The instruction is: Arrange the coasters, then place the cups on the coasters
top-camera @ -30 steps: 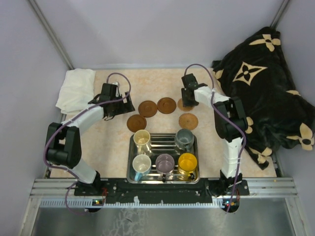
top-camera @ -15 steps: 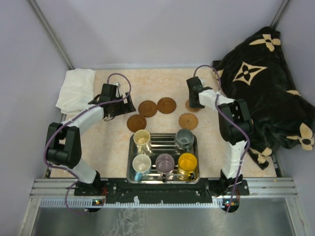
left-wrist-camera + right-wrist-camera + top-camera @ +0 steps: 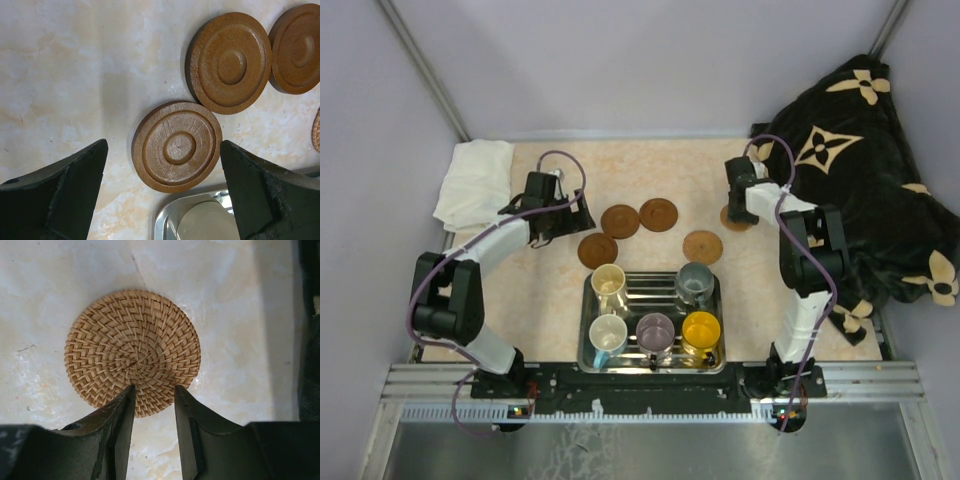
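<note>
Three dark coasters (image 3: pixel 620 220) (image 3: pixel 658 213) (image 3: pixel 597 249) and two tan ones (image 3: pixel 702 245) lie behind the tray. My left gripper (image 3: pixel 572 214) (image 3: pixel 163 146) hangs wide open over the nearest dark coaster (image 3: pixel 176 146), not touching it. My right gripper (image 3: pixel 736 200) (image 3: pixel 154 389) has its jaws a little apart, both fingertips (image 3: pixel 127 395) down on the near edge of a woven tan coaster (image 3: pixel 132 347) (image 3: pixel 728 219). Cream (image 3: pixel 608 280), grey-green (image 3: pixel 695 282), white-and-blue (image 3: pixel 608 333), mauve (image 3: pixel 655 331) and yellow (image 3: pixel 701 328) cups stand in the tray.
The steel tray (image 3: pixel 586 308) (image 3: pixel 170 216) sits at the near middle between the arm bases. A white cloth (image 3: pixel 475 180) lies at the far left corner. A black patterned blanket (image 3: pixel 850 190) is heaped along the right side, close to the right gripper.
My right gripper has travelled right, toward the blanket, and the woven tan coaster has slid along under its fingertips. The left arm has stayed put.
</note>
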{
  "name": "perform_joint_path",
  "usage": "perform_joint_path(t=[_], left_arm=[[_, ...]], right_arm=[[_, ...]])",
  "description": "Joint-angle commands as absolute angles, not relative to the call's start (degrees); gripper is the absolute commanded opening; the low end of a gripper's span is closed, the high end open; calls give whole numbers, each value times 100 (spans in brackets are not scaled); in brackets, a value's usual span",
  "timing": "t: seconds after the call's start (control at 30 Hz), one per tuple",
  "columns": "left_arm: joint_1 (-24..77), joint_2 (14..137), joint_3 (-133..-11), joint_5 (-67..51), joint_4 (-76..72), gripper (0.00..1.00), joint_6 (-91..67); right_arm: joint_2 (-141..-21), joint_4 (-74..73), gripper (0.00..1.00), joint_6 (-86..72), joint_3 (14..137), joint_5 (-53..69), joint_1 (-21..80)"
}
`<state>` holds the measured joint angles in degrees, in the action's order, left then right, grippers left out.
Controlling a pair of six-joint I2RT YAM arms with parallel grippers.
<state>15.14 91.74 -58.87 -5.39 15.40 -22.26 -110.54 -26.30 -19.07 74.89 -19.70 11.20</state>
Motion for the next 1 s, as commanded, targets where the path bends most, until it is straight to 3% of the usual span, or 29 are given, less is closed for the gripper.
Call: perform_joint_path(t=[0.0,0.47,0.77,0.83,0.97], left_arm=[[1547,8925,-5832,-482,1502,99,-2180],[1547,8598,-5848,58,1651,99,-1962],[1547,8174,-5637,268,1757,99,-1864],[1547,8134,-5551,236,1758,99,-1894],[1542,8086,-5419,233,1794,99,-1923]], right_arm=[[-11311,-3223,38,-1789,7609,-2308,939],[-10607,-3102,38,-1476,7898,-1916,1016],[-9842,-3399,38,-1422,7688,-2053,1968],[-9680,-3368,36,-1564,7355,-1960,2140],[-9340,-3165,18,-1855,6581,-1689,2327]])
